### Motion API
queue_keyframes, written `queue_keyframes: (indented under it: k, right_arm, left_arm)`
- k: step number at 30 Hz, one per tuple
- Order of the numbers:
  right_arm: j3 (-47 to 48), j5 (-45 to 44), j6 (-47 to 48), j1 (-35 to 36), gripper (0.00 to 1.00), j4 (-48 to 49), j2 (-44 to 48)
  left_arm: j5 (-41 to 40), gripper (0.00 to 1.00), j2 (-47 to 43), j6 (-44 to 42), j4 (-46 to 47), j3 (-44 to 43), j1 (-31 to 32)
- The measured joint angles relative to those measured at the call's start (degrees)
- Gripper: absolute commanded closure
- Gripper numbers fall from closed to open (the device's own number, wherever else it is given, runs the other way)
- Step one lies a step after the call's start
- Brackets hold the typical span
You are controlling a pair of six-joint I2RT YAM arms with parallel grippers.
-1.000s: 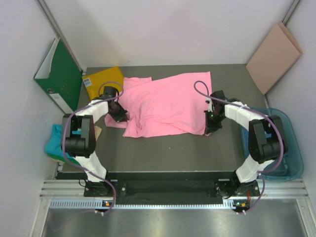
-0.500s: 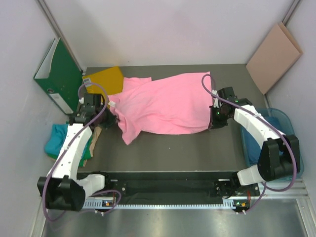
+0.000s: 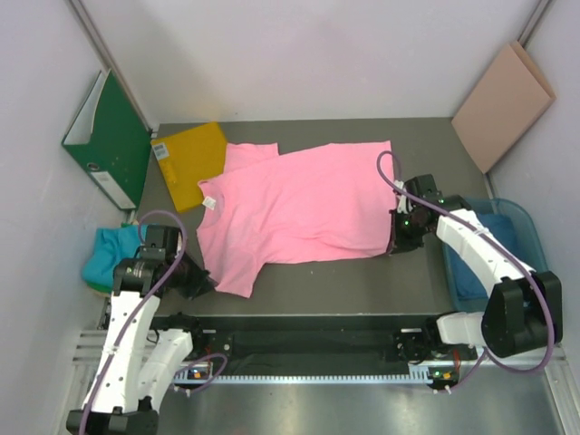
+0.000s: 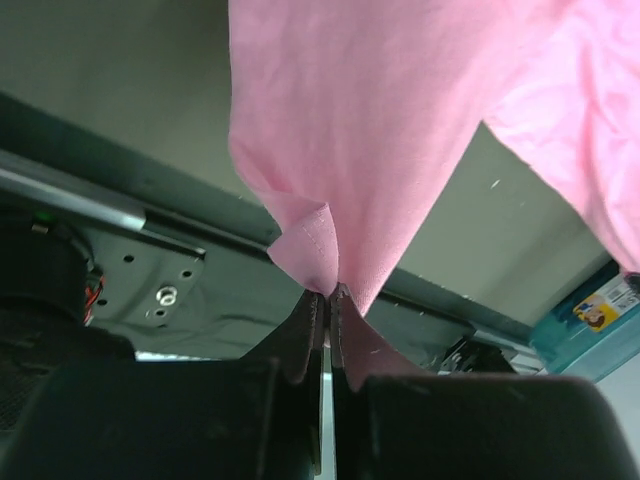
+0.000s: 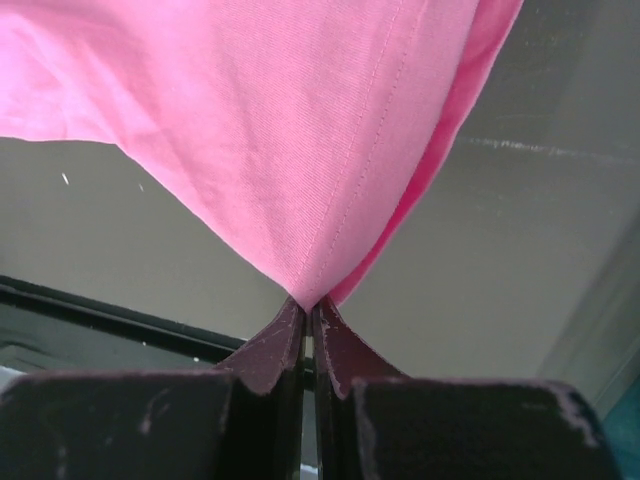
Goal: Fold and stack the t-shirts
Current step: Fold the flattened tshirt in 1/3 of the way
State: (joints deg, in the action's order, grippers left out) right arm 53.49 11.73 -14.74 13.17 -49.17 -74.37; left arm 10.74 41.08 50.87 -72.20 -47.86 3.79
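Observation:
A bright pink t-shirt (image 3: 299, 207) lies stretched across the middle of the dark table. Its near-left corner is pinched in my left gripper (image 3: 201, 282), which is shut on the cloth near the table's front-left edge. In the left wrist view the pink cloth (image 4: 370, 130) hangs from the shut gripper (image 4: 328, 292). My right gripper (image 3: 396, 243) is shut on the shirt's near-right hem corner. The right wrist view shows the stitched hem (image 5: 280, 120) rising from the gripper (image 5: 308, 303). A teal t-shirt (image 3: 101, 258) lies bunched at the left edge.
A green binder (image 3: 109, 136) leans on the left wall, with a yellow square sheet (image 3: 190, 161) beside it, partly under the shirt. A blue bin (image 3: 521, 227) holding dark blue cloth (image 3: 464, 272) stands at the right. A beige board (image 3: 503, 91) leans at the back right.
My left arm has swung back toward the near-left edge with the shirt corner, drawing the bunched shirt out flatter. The right gripper has shifted slightly right and nearer, still holding the hem.

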Motion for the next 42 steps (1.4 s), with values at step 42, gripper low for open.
queue_keyframes:
  k: [42]
  right_arm:
    - [20.3,4.7,1.8,-12.9,0.98,2.6,-20.0]
  left_arm:
    - [-3.1,1.0,42.6,-5.0,27.1,-19.9,-0.4]
